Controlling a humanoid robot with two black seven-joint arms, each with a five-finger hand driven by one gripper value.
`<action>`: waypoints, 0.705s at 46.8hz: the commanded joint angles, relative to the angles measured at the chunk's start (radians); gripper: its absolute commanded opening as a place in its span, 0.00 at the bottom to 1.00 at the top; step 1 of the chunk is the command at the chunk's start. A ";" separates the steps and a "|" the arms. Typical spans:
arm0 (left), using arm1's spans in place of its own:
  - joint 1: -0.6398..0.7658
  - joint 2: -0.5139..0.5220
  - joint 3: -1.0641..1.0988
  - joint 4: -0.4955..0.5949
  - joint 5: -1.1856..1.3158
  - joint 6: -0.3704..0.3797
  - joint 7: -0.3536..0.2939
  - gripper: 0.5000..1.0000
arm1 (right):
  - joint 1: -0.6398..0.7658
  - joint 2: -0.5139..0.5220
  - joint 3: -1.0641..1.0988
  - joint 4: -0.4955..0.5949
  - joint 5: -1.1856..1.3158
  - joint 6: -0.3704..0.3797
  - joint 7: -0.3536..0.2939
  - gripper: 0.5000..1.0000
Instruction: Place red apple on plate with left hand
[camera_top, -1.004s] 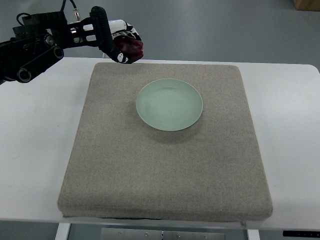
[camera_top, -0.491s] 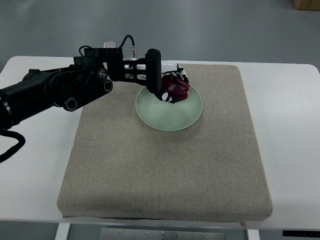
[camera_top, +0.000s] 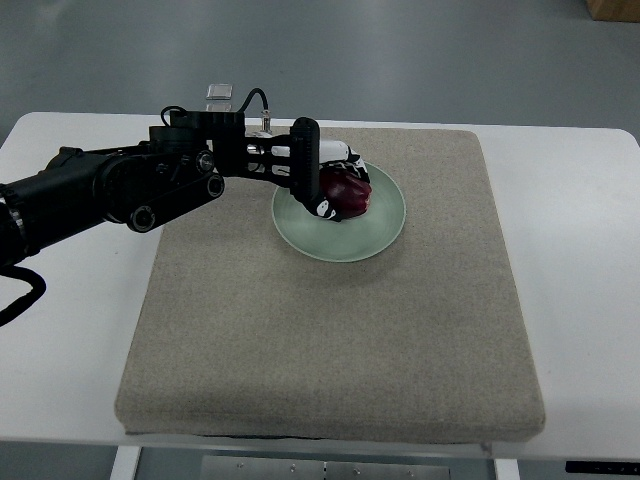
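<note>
Gripping red apple (camera_top: 346, 193), left hand (camera_top: 330, 185) fingers curled round it, over plate (camera_top: 385, 228), contact unclear

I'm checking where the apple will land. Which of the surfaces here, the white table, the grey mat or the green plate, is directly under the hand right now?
The green plate: the left hand holds the red apple over its upper middle part. The grey mat surrounds the plate; the white table lies outside that.

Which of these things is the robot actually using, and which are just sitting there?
In use: the left hand, the red apple it grips, the green plate under it.

Just there: the grey mat, the white table, a small clear object behind the arm.
</note>
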 joint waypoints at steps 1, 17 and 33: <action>-0.003 0.000 -0.006 0.002 -0.004 -0.006 0.000 0.99 | 0.000 0.000 0.000 0.001 0.000 -0.001 0.000 0.86; -0.070 0.037 -0.012 0.048 -0.374 -0.078 0.001 0.99 | 0.000 0.000 0.000 0.000 0.000 -0.001 -0.001 0.86; -0.054 0.196 -0.136 0.067 -0.881 -0.116 0.001 0.99 | 0.000 0.000 0.000 0.001 0.000 -0.001 0.000 0.86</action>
